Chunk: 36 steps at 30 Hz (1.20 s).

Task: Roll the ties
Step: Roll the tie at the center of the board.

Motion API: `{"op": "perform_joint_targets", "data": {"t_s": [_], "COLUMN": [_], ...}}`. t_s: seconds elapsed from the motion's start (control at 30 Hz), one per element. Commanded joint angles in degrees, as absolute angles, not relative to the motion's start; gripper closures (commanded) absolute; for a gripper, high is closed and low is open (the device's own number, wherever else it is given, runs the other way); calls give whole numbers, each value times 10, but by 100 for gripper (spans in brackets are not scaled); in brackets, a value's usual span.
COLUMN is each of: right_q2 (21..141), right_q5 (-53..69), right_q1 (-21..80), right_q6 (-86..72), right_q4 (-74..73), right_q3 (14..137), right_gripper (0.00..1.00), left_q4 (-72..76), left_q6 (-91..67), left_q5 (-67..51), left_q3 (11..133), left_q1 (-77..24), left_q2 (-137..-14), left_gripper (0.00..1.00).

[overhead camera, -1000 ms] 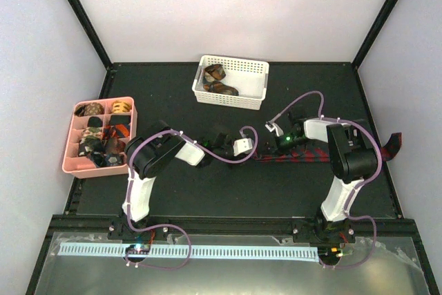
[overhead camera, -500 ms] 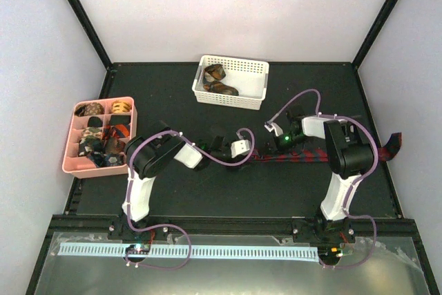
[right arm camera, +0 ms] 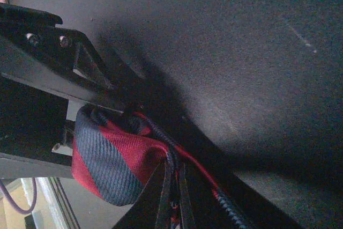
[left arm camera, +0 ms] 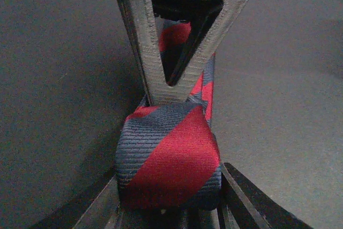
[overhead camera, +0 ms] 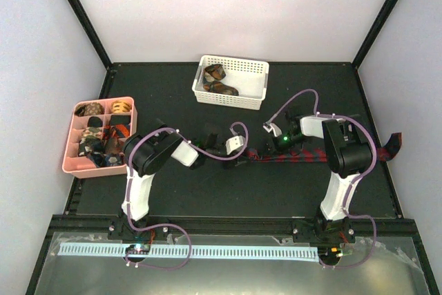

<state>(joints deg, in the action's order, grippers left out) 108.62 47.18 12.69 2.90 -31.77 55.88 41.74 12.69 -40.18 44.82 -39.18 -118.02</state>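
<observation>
A dark red-and-navy striped tie (overhead camera: pixel 311 155) lies stretched across the black table, and its far end (overhead camera: pixel 394 144) hangs over the right edge. Its left end is rolled into a small coil (left arm camera: pixel 169 159). My left gripper (overhead camera: pixel 246 157) is shut on that coil, which sits between its fingers (left arm camera: pixel 244 197). My right gripper (overhead camera: pixel 268 150) is right beside it, shut on the flat strip just behind the coil (right arm camera: pixel 110 167), with its fingertips (right arm camera: pixel 163 199) pinching the tie's edge. The right gripper's finger (left arm camera: pixel 171 52) stands just behind the coil in the left wrist view.
A white basket (overhead camera: pixel 257 81) at the back centre holds a loosely folded tie (overhead camera: pixel 218 82). A pink compartment tray (overhead camera: pixel 68 164) at the left holds several coiled ties. Purple cables loop over both arms.
Both grippers have shifted a little to the left along the tie, with the coil still in the left gripper. The tie's far end has stayed at the right edge.
</observation>
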Motion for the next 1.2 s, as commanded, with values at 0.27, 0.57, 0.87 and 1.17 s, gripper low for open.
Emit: {"op": "perform_joint_targets", "data": {"t_s": [0.27,0.57,0.87,1.17], "right_q2": [1109,1102,1095,1095], "right_q5": [428,439,428,429], "right_q1": [148,149,147,148], "right_q6": [37,47,59,83], "right_q4": [-324,-324,-338,-364], "right_q3": [572,566,575,594], "right_gripper": [98,98,98,98], "left_q4": [398,381,351,309], "left_q6": [166,148,166,201], "left_q5": [-419,-380,-361,-357], "left_q3": [483,544,479,433], "left_q1": [-431,-437,-418,-410], "left_q2": [-1161,-1208,-1167,-1100], "left_gripper": [58,58,55,25]}}
